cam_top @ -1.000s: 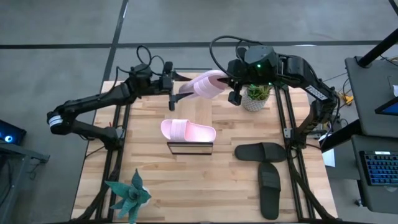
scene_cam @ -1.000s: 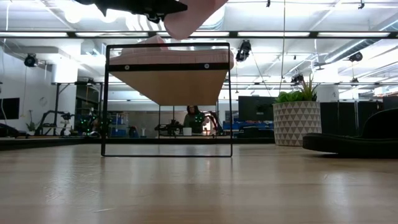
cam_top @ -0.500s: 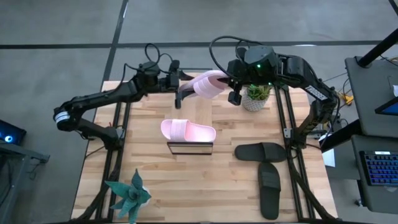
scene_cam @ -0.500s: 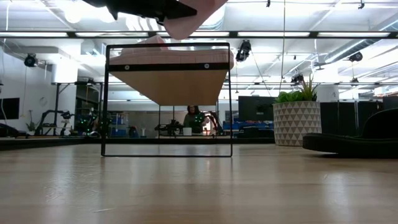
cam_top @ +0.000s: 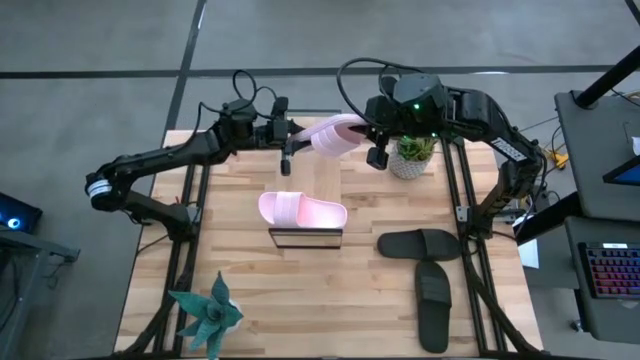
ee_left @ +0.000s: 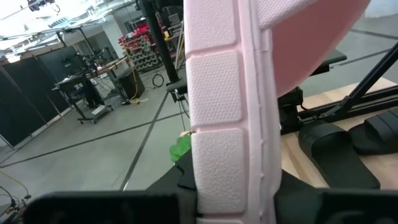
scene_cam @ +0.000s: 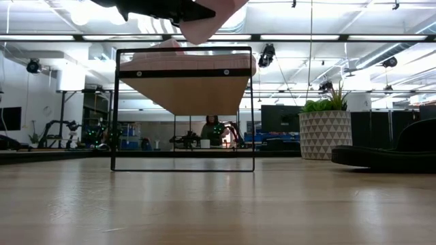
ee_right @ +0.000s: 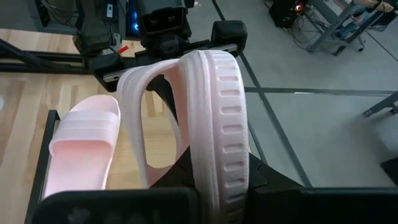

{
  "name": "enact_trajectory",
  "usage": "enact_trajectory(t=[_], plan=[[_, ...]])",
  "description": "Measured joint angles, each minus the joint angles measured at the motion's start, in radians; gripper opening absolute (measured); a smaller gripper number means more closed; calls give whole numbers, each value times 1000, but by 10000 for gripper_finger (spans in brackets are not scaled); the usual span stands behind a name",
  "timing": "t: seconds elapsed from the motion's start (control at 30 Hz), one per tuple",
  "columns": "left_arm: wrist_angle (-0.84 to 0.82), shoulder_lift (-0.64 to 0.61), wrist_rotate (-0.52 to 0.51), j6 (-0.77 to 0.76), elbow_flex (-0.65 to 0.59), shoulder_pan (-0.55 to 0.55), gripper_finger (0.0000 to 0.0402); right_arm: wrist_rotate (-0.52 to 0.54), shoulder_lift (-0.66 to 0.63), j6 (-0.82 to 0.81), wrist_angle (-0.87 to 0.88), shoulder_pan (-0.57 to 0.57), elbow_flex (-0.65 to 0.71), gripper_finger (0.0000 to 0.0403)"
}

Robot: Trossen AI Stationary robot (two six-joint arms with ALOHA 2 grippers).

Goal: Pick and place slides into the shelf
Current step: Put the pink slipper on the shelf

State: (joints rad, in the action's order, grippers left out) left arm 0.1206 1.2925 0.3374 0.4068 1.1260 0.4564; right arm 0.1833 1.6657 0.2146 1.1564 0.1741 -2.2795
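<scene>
**Two grips on one pink slide, high over the far edge**

My right gripper [cam_top: 372,132] is clenched on one end of the raised pink slide [cam_top: 335,134], held on edge in mid-air above the far side of the table [cam_top: 240,290]. My left gripper [cam_top: 288,150] has come in at the slide's other end, and in my left wrist view the ribbed sole fills the frame right between my fingers, so I judge it clamped there too (a handover, I think).

The other pink slide [cam_top: 302,210] already lies on top of the shelf [cam_top: 305,239], and the black pair [cam_top: 425,265] waits on the table beside my right arm, untouched.

The risk is in the exchange. If my right lets go before my left has a firm bite on that thin sole edge, the slide could pivot or drop. If both pull at once, the soft foam may twist and slip. The potted plant [cam_top: 412,155] stands just beside my right gripper, and a careless withdrawal could knock it.
</scene>
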Motion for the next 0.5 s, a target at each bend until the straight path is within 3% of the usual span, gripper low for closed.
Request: enact_trajectory(t=[0.13, 0.5], plan=[[-1, -8, -3, 0, -2, 0, 41, -3, 0, -1, -2, 0, 0, 42], [-2, -20, -14, -5, -3, 0, 40, 2, -3, 56, 18, 1, -19, 148]])
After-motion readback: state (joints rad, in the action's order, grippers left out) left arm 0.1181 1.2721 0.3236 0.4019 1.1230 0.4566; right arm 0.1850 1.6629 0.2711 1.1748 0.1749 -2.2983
